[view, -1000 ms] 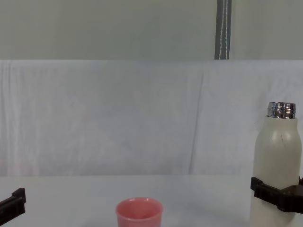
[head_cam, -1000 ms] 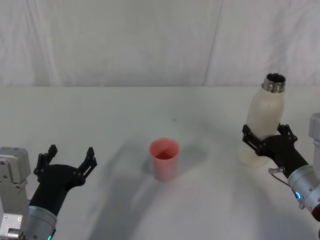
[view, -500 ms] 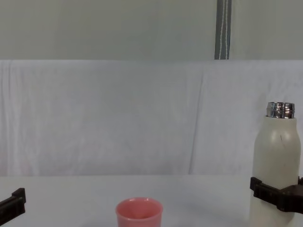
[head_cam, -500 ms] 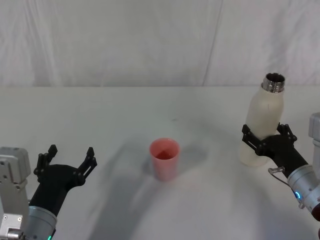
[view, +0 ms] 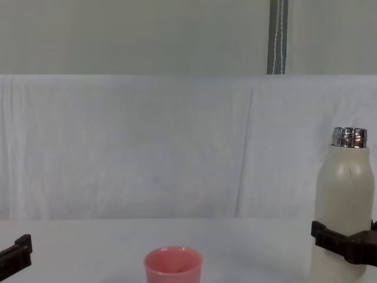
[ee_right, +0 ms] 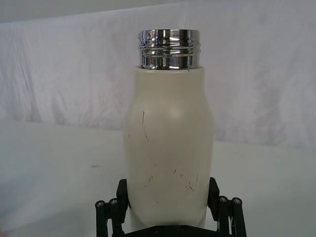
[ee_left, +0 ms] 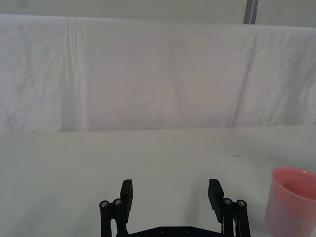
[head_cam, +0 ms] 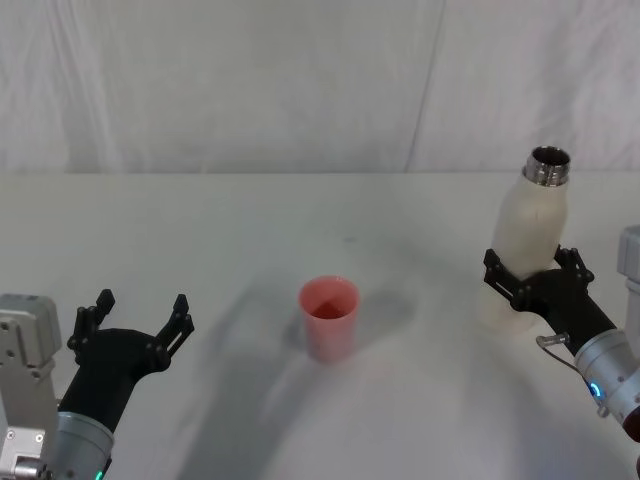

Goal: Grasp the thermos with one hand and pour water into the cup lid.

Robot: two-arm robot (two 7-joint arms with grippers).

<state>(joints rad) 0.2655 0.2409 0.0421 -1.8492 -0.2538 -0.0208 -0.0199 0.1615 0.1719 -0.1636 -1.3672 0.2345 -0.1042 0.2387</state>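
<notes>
Jaws first: on the left gripper (head_cam: 138, 313) they're spread wide with nothing between them, and it's parked low at the near left of the table (head_cam: 200, 220), well apart from everything. A bit of bare tabletop is framed between its fingers (ee_left: 127, 190) in the left wrist view, with the cup lid (ee_left: 291, 202) off to one side.

Moving right, the cup lid (head_cam: 329, 317) is found around the middle of the table, standing upright and open, pink and short. Whether anything is in it can't be told.

At the far right, the thermos (head_cam: 527, 245) stands upright within the right gripper (head_cam: 533, 276), whose jaws are open around the lower body, one on each side. The cap is off, so the steel neck (ee_right: 169, 48) is left open. The thermos is well apart from the cup lid, so it has to be carried left before any tipping is done.

What could go wrong, probably: the gripper is low and the bottle is tall, so it could swing or slip in the jaws once it's tilted. The cup lid is small and light, so it could be knocked over by the neck, or missed entirely if the pour is started too early or too fast. Water on the white tabletop would be the result.
</notes>
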